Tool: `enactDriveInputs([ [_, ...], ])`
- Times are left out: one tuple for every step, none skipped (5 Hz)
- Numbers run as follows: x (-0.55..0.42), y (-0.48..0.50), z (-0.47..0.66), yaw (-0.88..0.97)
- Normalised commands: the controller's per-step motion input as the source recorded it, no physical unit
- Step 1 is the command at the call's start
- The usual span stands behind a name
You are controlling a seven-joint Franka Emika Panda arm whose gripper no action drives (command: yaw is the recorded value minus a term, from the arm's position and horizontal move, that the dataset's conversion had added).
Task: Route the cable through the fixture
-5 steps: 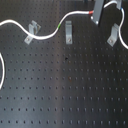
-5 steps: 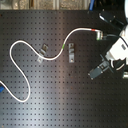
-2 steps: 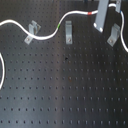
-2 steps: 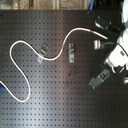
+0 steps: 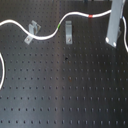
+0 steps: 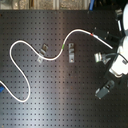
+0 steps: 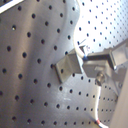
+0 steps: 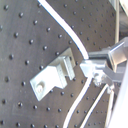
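Cable routing partly done, claw end not yet settled.
First exterior view: cable is lying across the bench, running past the left clip and the middle fixture. Second exterior view: red band is sitting near the arm; claw state I cannot tell. Both wrist views: cable is passing beside a bracket, apparently not seated yet.

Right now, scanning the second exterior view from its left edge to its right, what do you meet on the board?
Cable's left loop → first small clip → green band → second clip → red band → robot arm.
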Motion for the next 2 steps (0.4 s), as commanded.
enactDriveInputs([
  [-0.278, 0.157, 0.09, -0.17],
  [-0.306, 0.154, 0.1, -0.25],
])
